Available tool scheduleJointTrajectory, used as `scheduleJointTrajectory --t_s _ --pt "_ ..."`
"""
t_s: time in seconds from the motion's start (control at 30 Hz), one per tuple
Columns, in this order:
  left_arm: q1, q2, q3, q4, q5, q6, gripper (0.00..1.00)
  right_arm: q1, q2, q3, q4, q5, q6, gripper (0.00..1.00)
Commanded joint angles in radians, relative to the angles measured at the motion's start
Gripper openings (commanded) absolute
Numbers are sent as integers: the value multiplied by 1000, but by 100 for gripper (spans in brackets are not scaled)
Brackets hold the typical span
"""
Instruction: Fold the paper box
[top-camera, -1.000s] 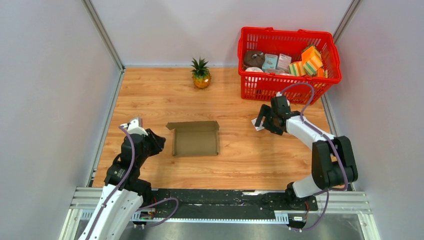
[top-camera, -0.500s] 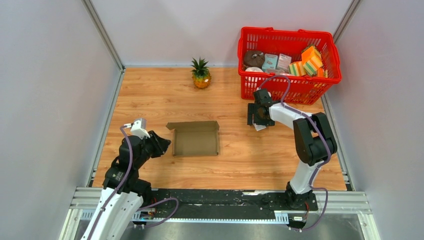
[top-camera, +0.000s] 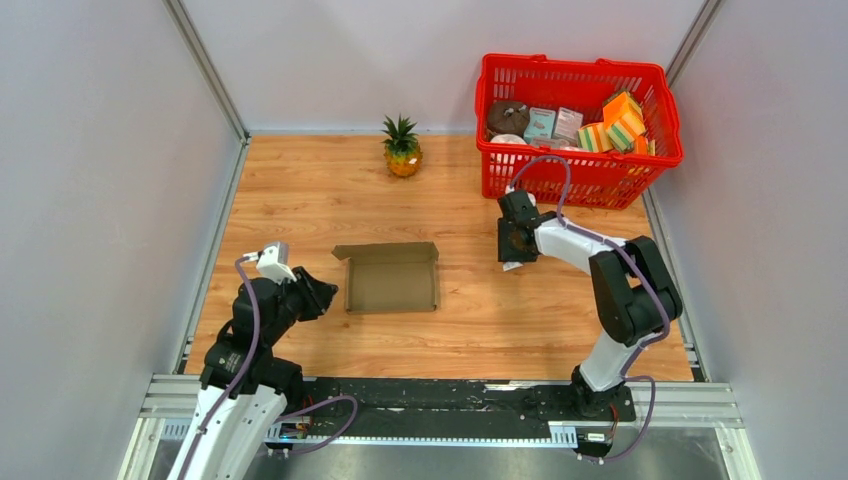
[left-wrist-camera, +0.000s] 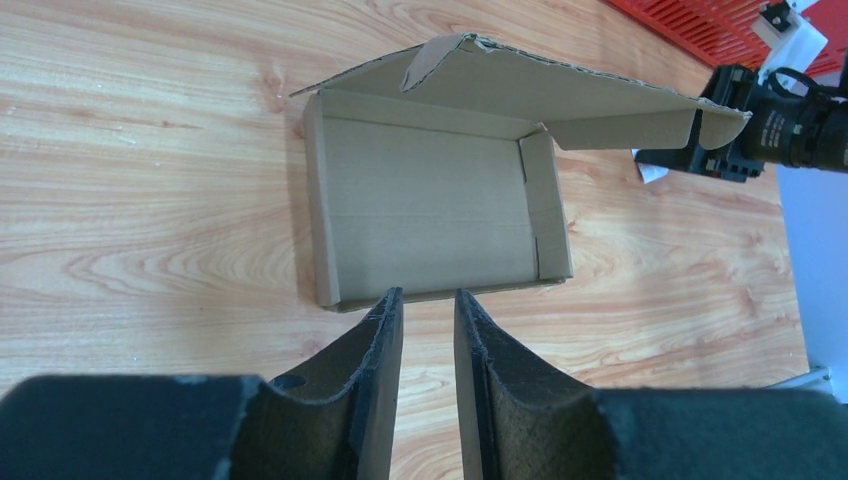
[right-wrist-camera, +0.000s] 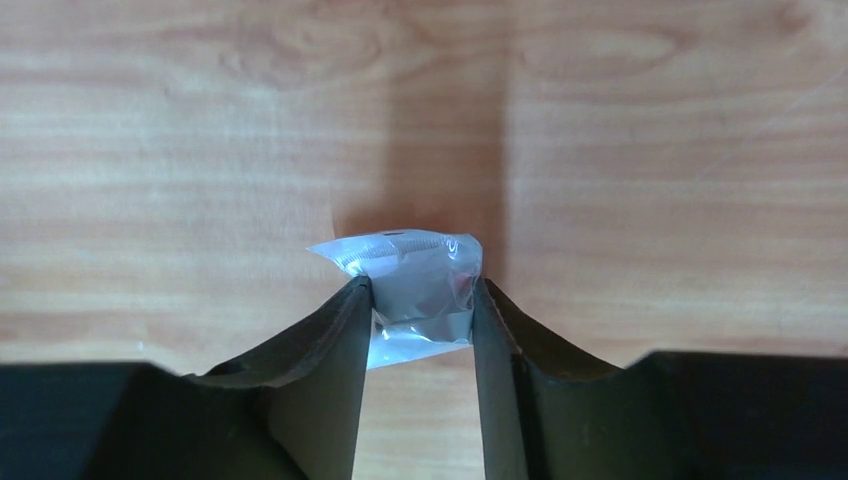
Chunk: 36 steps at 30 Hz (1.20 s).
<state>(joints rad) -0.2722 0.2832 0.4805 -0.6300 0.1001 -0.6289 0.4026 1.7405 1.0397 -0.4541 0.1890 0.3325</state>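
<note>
Housekeeping move, probably: nipped small clear packet (right-wrist-camera: 410, 262) with right pincer (right-wrist-camera: 420, 283) to clear worktop (right-wrist-camera: 650, 150), parked left pincer (left-wrist-camera: 427, 296) narrowly open, empty, facing paper box (left-wrist-camera: 425, 205).

The pineapple (top-camera: 402, 148) is standing upright at the far edge of the wooden table (top-camera: 300, 200), well left of the red basket (top-camera: 570, 62). The basket is sitting in the far right corner, holding a dark round item (top-camera: 508, 117), pale cartons (top-camera: 541, 124) and orange-and-green striped packages (top-camera: 618, 122). A small clear plastic packet (right-wrist-camera: 410, 285) is between the right gripper's fingertips in front of the basket.
</note>
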Motion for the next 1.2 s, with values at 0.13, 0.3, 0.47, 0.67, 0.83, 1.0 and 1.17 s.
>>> scheduleJointTrajectory --t_s 0.13,0.3,0.47,0.67,0.83,1.0,1.17 --pt "7 13 41 16 10 3 33 85 -217 -125 20 -57 56 37" --pt "7 39 30 35 15 -3 32 240 -370 -211 35 -74 123 36" --pt "7 66 10 56 -26 3 32 520 -450 -219 127 -30 201 36" --pt "7 63 -5 4 -129 -9 33 668 -271 15 174 -28 157 39" --pt "7 80 -19 27 -148 -11 41 660 -72 271 62 122 19 64" --pt "8 276 79 44 -215 43 56 636 -96 290 26 133 -27 77" --pt "7 448 124 197 -172 150 57 546 -228 160 44 49 -85 76"
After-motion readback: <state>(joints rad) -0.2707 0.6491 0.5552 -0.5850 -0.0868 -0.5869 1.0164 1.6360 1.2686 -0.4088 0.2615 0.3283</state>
